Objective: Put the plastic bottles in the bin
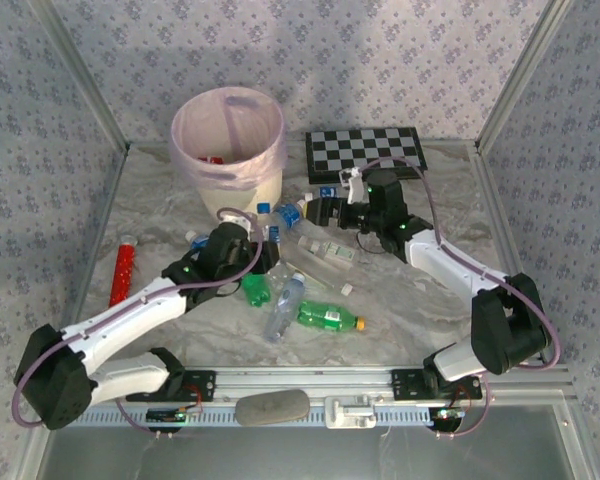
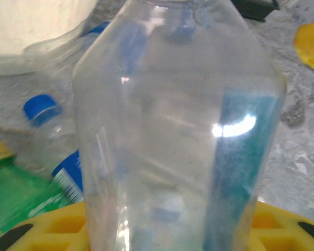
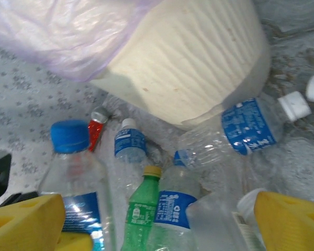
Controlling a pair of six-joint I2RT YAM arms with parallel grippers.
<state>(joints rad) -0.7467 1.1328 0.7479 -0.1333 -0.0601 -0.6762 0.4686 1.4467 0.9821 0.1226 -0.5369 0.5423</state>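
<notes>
Now left gripper (image 1: 252, 242) pinches a clear blue-labelled plastic bottle (image 2: 172, 130) beside the round cream pink-lined bin (image 1: 252, 186), likely for lifting. Right gripper (image 3: 157, 217) jaws are spread over loose bottles (image 3: 246, 128), likely choosing one.

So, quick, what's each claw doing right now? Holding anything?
Left gripper: closed on a clear bottle.
Right gripper: open, holding nothing.
</notes>
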